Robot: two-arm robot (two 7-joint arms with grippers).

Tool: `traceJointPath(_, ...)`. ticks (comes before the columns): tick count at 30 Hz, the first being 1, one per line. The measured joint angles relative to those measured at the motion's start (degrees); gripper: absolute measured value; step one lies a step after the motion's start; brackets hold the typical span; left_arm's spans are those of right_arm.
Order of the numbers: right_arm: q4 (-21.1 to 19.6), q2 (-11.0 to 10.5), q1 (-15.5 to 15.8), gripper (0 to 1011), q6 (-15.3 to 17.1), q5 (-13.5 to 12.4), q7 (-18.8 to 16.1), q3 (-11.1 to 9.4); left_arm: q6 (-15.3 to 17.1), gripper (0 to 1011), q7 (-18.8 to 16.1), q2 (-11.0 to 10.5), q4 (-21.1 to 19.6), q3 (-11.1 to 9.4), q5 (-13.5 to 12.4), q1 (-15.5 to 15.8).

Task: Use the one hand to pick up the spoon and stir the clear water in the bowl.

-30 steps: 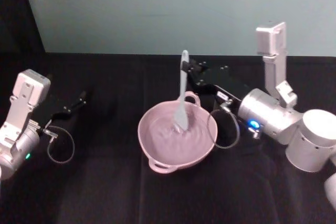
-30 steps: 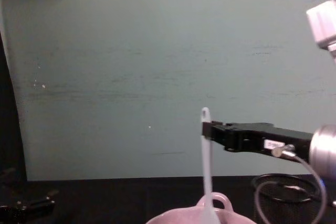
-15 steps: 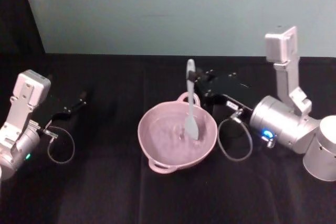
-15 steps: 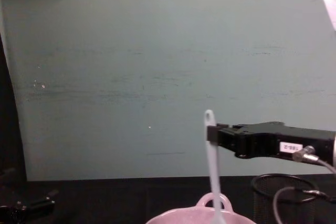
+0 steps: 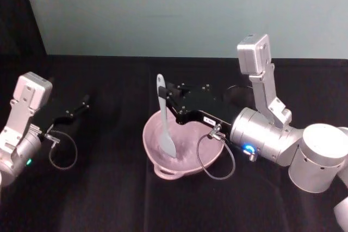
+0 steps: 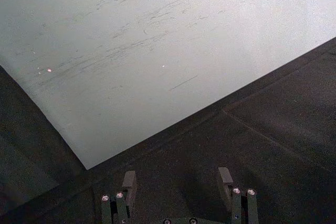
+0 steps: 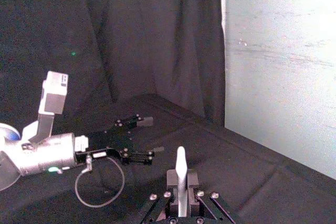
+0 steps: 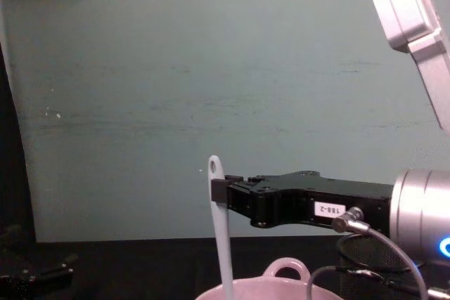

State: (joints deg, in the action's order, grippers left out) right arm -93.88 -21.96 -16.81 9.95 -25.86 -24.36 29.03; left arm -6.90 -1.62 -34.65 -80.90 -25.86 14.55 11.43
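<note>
Now R gripper (image 5: 167,97), clamped on spoon (image 5: 165,127) handle just below its tip, has swung left vs 0.5 s ago: paddle sits in bowl's (image 5: 154,158) left part, not right. Chest view adds gripper's white label (image 8: 329,209) and bowl's loop handle (image 8: 285,269). Head view shows L gripper (image 5: 78,107) parked far left, fingers apart.

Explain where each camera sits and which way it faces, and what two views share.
Head view: high, facing down at the bowl; right claw holding the spoon, left claw idle at left.
Chest view: lower, facing the green wall; right claw enters from the right.
Left wrist view: faces wall and black cloth; own open fingers show.
Right wrist view: faces the left claw; own claw grips the spoon.
Shared: head and chest views both show spoon, bowl, right claw.
</note>
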Motion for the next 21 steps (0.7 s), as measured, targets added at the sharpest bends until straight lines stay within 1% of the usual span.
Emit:
traceJointPath(6,0.5,0.6,-0.5,111,-0.7,-0.2,0.1,0.0,0.0,1011,0.0,0.0,0.0,0.0,0.0,0.0)
traceJointPath(11,3.5,1.8,-1.7,111,-1.8,-1.1,0.1,-0.5,0.0,1011,0.0,0.0,0.0,0.0,0.0,0.0)
traceJointPath(12,3.5,1.8,-1.7,111,-1.8,-1.1,0.1,-0.5,0.0,1011,0.0,0.0,0.0,0.0,0.0,0.0)
traceJointPath(15,8.4,3.4,-3.8,111,-2.9,-1.9,-0.3,-0.8,0.0,1011,0.0,0.0,0.0,0.0,0.0,0.0)
traceJointPath(17,10.3,3.9,-4.5,111,-3.5,-2.1,-0.3,-1.1,0.0,1011,0.0,0.0,0.0,0.0,0.0,0.0)
traceJointPath(21,11.7,4.0,-4.9,111,-4.1,-2.2,0.3,-2.0,0.0,1011,0.0,0.0,0.0,0.0,0.0,0.0)
